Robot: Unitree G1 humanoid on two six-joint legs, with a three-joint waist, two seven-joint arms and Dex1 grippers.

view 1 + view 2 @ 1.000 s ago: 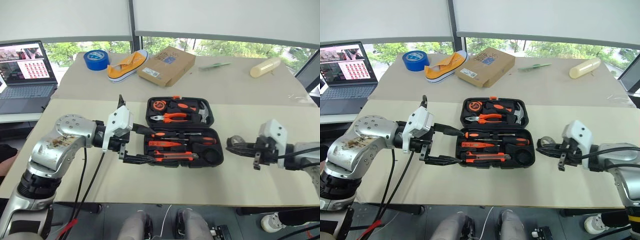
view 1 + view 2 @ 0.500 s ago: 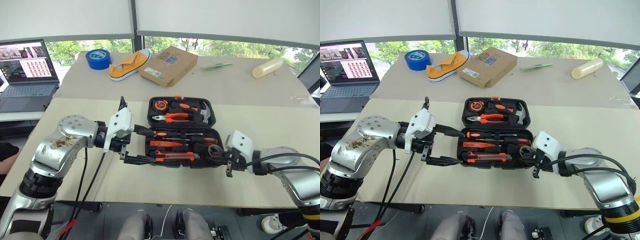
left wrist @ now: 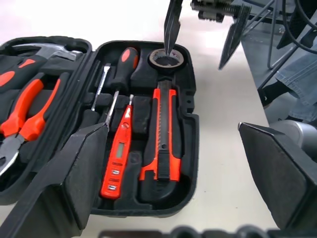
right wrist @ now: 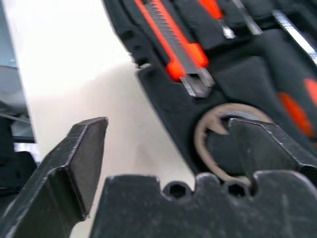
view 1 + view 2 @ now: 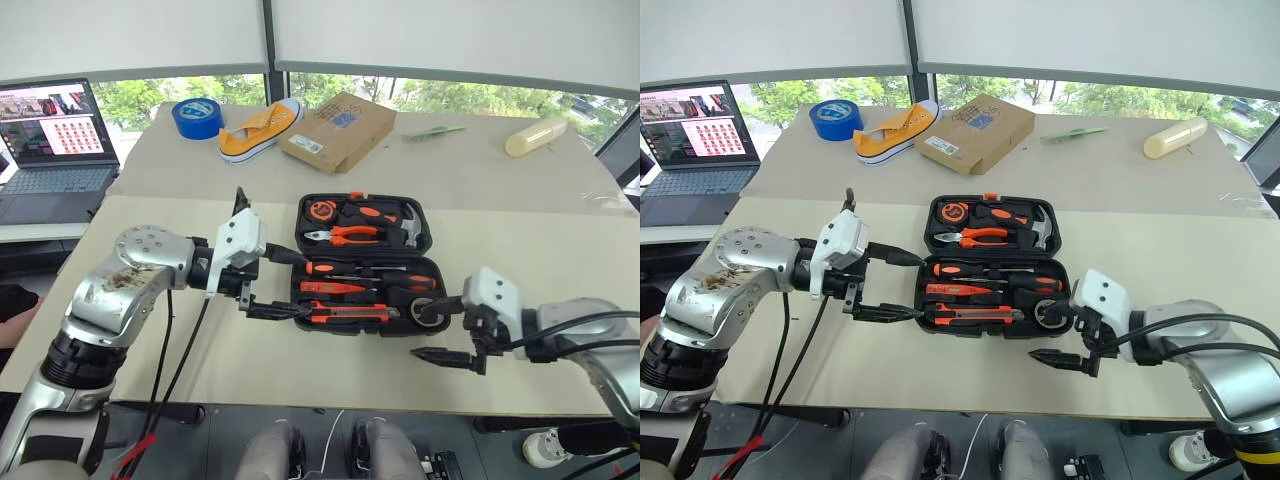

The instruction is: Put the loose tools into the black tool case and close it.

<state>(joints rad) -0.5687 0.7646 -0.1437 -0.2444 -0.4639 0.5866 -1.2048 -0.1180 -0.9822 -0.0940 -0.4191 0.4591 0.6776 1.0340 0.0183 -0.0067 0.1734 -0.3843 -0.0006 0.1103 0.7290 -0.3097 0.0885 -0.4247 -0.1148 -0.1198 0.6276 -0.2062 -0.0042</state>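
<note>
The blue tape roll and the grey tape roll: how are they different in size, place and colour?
The blue tape roll is clearly larger than the grey tape roll. The blue one lies on the far table beside a yellow shoe; the grey one sits in a round slot at the near right corner of the open tool case. The blue one is bright, the grey one dull. Both lie flat with the hole facing up.

The black tool case (image 5: 992,266) lies open mid-table, pliers and a hammer in its far half, screwdrivers (image 5: 985,270) and a utility knife (image 5: 970,315) in its near half. A small tape roll (image 5: 1048,311) sits in the near right corner. The right gripper (image 5: 1058,336) spreads wide beside that corner; the left gripper (image 5: 895,286) stands open at the case's left edge.
</note>
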